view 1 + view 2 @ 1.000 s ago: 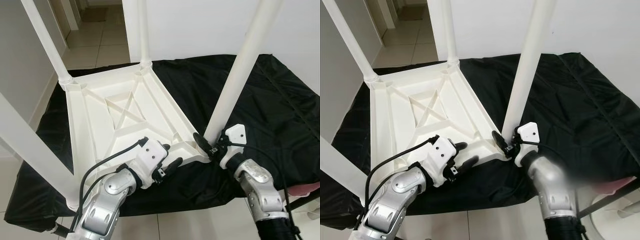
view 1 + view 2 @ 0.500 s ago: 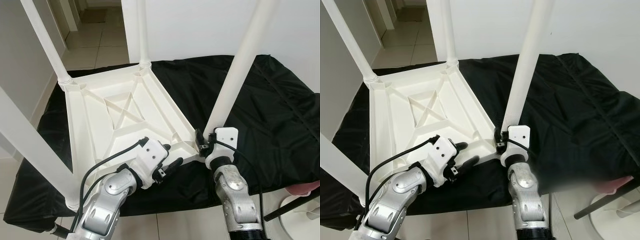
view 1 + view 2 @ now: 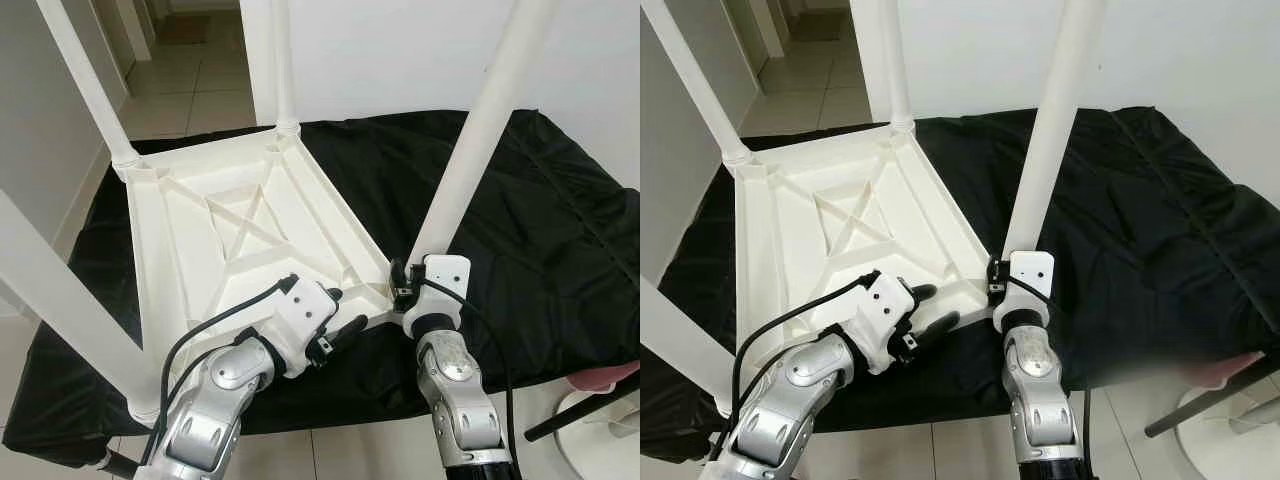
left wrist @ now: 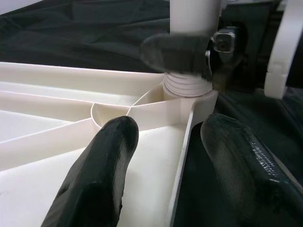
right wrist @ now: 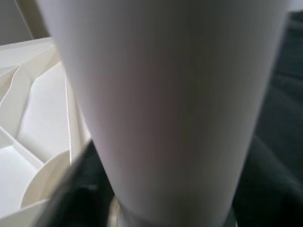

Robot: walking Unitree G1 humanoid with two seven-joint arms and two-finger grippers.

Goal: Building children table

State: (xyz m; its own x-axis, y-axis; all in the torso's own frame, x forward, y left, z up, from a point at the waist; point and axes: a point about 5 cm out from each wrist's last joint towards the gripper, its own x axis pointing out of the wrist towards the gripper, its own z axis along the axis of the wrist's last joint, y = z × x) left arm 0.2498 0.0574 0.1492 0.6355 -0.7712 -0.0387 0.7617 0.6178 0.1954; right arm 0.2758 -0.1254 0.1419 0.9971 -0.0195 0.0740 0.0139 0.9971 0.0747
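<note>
A white plastic children's table (image 3: 250, 230) lies upside down on black cloth, its legs pointing up. My right gripper (image 3: 405, 283) is shut on the base of the near-right leg (image 3: 470, 140), just above its threaded socket (image 4: 187, 87). That leg (image 5: 175, 104) looms close in the right wrist view. My left gripper (image 3: 345, 308) is open and straddles the table's near rim (image 4: 182, 161). One of its fingers (image 4: 102, 165) rests inside the tabletop's underside and the other hangs over the cloth outside.
Three more legs stand up: far left (image 3: 85, 80), far middle (image 3: 283, 60) and near left (image 3: 70, 310). The black cloth (image 3: 560, 200) spreads wide to the right. Tiled floor (image 3: 190, 80) lies beyond, a white wall behind, and a white stand base (image 3: 600, 440) at bottom right.
My right wrist and forearm have swung leftward around the base of the near-right leg, staying clamped on it. The left gripper has stayed at the rim.
</note>
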